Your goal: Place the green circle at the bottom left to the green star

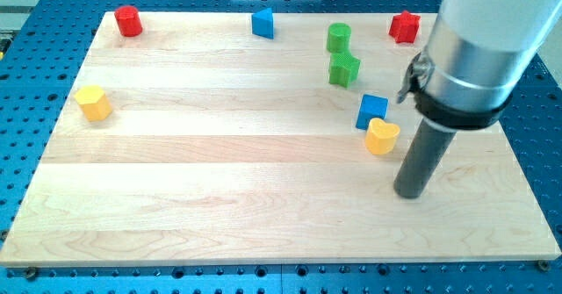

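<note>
My tip [412, 191], a bare rod grasping nothing, rests lower right; green circle [339, 37] lies upper centre, just above green star [344, 69].

my arm comes into the view from the top right corner as a wide pale cylinder, cut off by the frame's edge. below it sits a dark collar ring, with a small metal fitting sticking out on its left side. from the collar a straight dark rod runs down and slightly toward the view's left. my tip [411, 191] is at the rod's lower end, resting at the height of the worktop [219, 171], in its lower right part. the rod is close to upright, leaning only a little. no joints higher up the arm show.
</note>
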### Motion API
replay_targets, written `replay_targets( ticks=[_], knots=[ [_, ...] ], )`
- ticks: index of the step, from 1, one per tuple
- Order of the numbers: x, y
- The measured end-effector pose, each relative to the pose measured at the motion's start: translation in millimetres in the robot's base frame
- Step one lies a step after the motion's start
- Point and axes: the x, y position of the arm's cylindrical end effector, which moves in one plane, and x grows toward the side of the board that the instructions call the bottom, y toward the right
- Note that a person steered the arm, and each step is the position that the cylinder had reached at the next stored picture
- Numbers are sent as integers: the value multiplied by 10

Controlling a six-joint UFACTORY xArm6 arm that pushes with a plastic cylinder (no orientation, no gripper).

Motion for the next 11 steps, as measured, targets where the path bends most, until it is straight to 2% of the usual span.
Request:
replay_targets(
  ticks=[2,3,4,5,6,7,8,9,10,11],
  knots=[
    [-1358,386],
    [-1764,357],
    [-2372,345],
    [-2849,65],
    [-3129,-18],
    [-2875,-585],
    [-2429,-825],
    [-2534,-954],
    [-2047,-1241],
    [-1114,-1334]
  ],
)
